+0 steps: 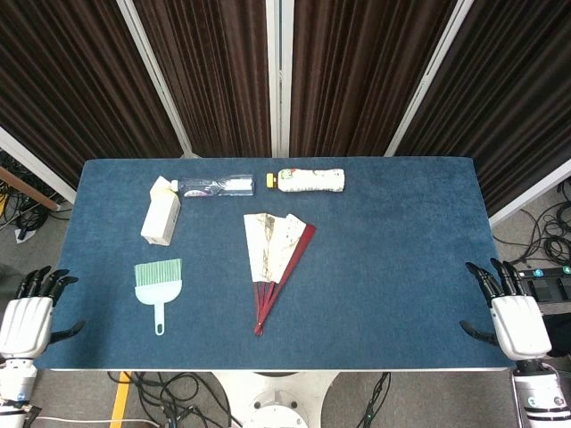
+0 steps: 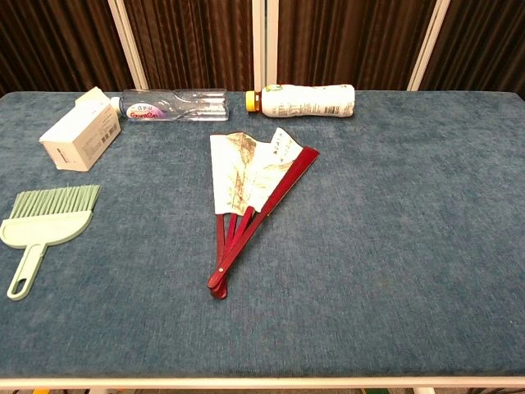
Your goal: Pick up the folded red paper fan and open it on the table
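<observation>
Now: left hand (image 1: 25,323) off blue-cloth table (image 1: 401,259) corner, fingers spread, holding nothing; right hand (image 1: 517,323) same at opposite corner. Red-ribbed paper fan w/ cream leaf (image 1: 277,263) mid-table, lying flat, partly spread, pivot toward near edge. Left of fan: pale green plastic brush (image 1: 158,290), white carton box (image 1: 161,212). Beyond fan: clear plastic bottle (image 1: 217,185), white yellow-capped bottle (image 1: 308,180), both on sides.

Robot test lab/demo bay: surface (image 1: 401,267) w/ blue felt cover, backed by dark pleated curtains (image 1: 357,71) on white frame posts (image 1: 278,76). Loose cables (image 1: 169,390) and a power strip (image 1: 546,287) on floor below indicate a rigged setup, not a home.
</observation>
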You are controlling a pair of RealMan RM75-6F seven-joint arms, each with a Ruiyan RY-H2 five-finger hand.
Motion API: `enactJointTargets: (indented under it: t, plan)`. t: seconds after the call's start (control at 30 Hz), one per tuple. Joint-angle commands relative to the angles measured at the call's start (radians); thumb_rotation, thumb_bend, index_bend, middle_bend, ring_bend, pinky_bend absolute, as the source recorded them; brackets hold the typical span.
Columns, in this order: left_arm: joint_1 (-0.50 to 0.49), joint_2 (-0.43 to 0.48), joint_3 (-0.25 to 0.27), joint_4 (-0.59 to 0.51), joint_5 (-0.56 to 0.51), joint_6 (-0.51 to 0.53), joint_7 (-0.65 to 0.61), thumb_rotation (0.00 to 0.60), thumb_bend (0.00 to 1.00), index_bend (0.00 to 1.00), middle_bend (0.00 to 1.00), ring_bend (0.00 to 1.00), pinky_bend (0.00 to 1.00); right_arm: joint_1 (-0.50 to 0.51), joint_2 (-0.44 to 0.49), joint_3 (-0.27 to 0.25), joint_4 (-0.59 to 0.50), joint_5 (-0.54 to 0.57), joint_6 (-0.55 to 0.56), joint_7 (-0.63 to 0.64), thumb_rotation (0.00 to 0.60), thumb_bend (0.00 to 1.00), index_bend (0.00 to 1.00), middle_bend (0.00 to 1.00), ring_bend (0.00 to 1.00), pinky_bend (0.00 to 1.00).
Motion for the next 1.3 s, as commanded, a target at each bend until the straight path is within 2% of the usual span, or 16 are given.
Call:
enactJointTargets:
  t: [0.03,0.3,0.4,0.47,0.63,0.77,0.93,1.1,1.3]
  plan:
    - [-0.002,-0.002,-0.004,-0.001,-0.005,-0.003,0.01,0.6,0.03,0.25,0.18,0.08,0.11,0.001,-0.005,0.007,0.003,-0.004,-0.007,-0.003,0.6,0.0,0.12,0.22,0.0,0.0]
    - [0.0,-0.012,-0.007,0.006,0.001,0.013,0.017,0.6,0.03,0.19,0.14,0.05,0.1,-0.001,-0.012,0.021,0.008,-0.031,-0.016,0.0,0.6,0.0,0.12,0.22,0.0,0.0]
    - [-0.001,-0.013,-0.006,0.005,0.001,0.008,0.018,0.6,0.03,0.18,0.12,0.03,0.09,0.03,-0.022,0.032,0.009,-0.06,-0.051,-0.003,0.6,0.01,0.12,0.23,0.01,0.0]
    - [-0.004,-0.011,-0.005,0.004,0.0,0.001,0.015,0.6,0.03,0.18,0.12,0.03,0.09,0.07,-0.038,0.043,0.015,-0.089,-0.092,-0.017,0.6,0.03,0.14,0.24,0.01,0.0]
    - [-0.008,-0.006,-0.007,-0.004,-0.011,-0.013,0.012,0.6,0.03,0.18,0.12,0.03,0.09,0.245,-0.14,0.109,0.058,-0.104,-0.305,-0.055,0.6,0.05,0.27,0.3,0.03,0.02]
    - [-0.009,-0.002,-0.002,-0.005,-0.02,-0.029,0.015,0.6,0.03,0.18,0.12,0.03,0.09,0.39,-0.291,0.159,0.175,-0.064,-0.49,-0.083,0.6,0.05,0.32,0.31,0.03,0.03]
    - [-0.01,0.002,-0.004,-0.004,-0.031,-0.036,0.01,0.6,0.03,0.18,0.12,0.03,0.09,0.513,-0.493,0.192,0.372,-0.039,-0.607,-0.101,0.6,0.04,0.35,0.32,0.03,0.03]
    - [-0.01,0.0,-0.005,0.0,-0.034,-0.037,0.008,0.6,0.03,0.18,0.12,0.03,0.09,0.607,-0.693,0.206,0.608,-0.053,-0.627,-0.087,0.6,0.02,0.38,0.33,0.03,0.03]
    - [-0.009,0.001,-0.011,0.007,-0.043,-0.036,-0.008,0.6,0.03,0.18,0.12,0.03,0.09,0.671,-0.871,0.202,0.849,-0.092,-0.552,-0.013,0.6,0.01,0.42,0.35,0.04,0.03]
